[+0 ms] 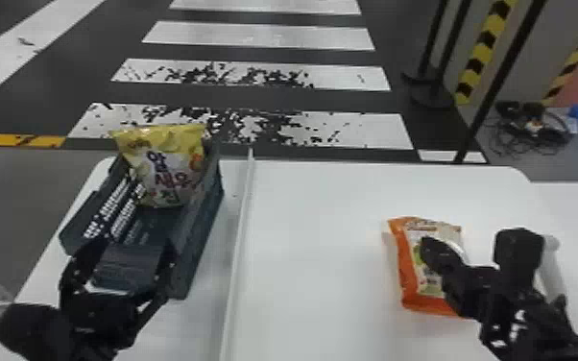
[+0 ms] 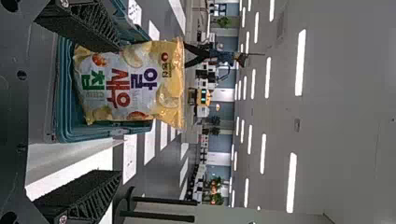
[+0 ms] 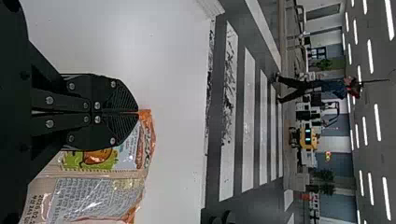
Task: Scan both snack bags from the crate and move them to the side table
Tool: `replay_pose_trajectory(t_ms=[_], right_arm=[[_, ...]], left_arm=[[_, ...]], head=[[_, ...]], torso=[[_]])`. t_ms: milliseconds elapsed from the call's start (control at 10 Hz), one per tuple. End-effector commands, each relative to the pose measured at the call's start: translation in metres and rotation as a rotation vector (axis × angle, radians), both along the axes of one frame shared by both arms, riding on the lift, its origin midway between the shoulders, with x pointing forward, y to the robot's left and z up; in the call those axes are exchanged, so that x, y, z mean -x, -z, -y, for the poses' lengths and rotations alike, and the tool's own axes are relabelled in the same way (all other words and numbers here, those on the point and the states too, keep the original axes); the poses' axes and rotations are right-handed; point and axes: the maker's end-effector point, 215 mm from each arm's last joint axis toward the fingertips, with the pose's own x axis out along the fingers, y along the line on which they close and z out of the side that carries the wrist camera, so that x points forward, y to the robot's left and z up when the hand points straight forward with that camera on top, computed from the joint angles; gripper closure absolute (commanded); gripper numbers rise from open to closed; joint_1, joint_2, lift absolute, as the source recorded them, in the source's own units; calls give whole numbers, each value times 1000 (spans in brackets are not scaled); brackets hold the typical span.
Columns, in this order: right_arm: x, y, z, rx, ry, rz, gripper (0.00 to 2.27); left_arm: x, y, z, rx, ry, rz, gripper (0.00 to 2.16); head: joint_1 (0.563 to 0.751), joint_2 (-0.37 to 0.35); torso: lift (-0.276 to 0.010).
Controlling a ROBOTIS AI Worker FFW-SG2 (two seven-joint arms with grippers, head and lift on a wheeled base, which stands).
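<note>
The dark crate [image 1: 199,235] stands at the left of the white table in the head view. A yellow snack bag [image 1: 170,168] leans upright in its far end. My left gripper [image 1: 127,271] is open over the crate's near end, short of that bag. In the left wrist view, the yellow bag [image 2: 128,84] rises from the teal crate [image 2: 70,135], beyond the open left gripper [image 2: 116,112]. An orange snack bag [image 1: 410,283] is held up over the table's right side, partly covered by my right gripper [image 1: 434,249]. The right gripper [image 3: 138,112] is shut on the orange bag [image 3: 98,198].
A raised white strip [image 1: 240,230] divides the table [image 1: 317,240] lengthwise beside the crate. Next to the right wrist is a white rounded object [image 1: 552,273]. A white surface [image 1: 576,216] adjoins at the right; a thin black pole [image 1: 489,101] stands beyond the far edge.
</note>
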Motion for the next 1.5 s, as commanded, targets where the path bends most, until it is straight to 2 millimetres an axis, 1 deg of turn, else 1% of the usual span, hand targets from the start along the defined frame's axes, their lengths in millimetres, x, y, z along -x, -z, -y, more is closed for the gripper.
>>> replay_pose_trajectory(t_ms=[0, 100, 200, 500, 1000, 1300, 1400], right_arm=[[-1, 10, 8, 2, 12, -5, 2192], [1, 17, 16, 7, 24, -11, 2192], [3, 22, 17, 6, 23, -15, 2192], [9, 33, 10, 0, 13, -21, 2192], [21, 57, -1, -7, -7, -45, 2192], [22, 63, -2, -8, -15, -55, 2192], [20, 58, -3, -10, -20, -41, 2196]], left_arm=[[0, 0, 0, 0, 0, 0, 60], [0, 1, 0, -1, 0, -1, 60], [0, 1, 0, -2, 0, -1, 60], [0, 1, 0, -1, 2, -2, 60], [1, 2, 1, -4, 6, -4, 63], [1, 2, 2, -3, 7, -2, 63], [1, 2, 2, -3, 6, -5, 63]], head=[[695, -24], [695, -28], [695, -37], [695, -45], [695, -30], [695, -25], [695, -26]], torso=[[-99], [-99], [-99], [-99], [-99], [-99], [-99]])
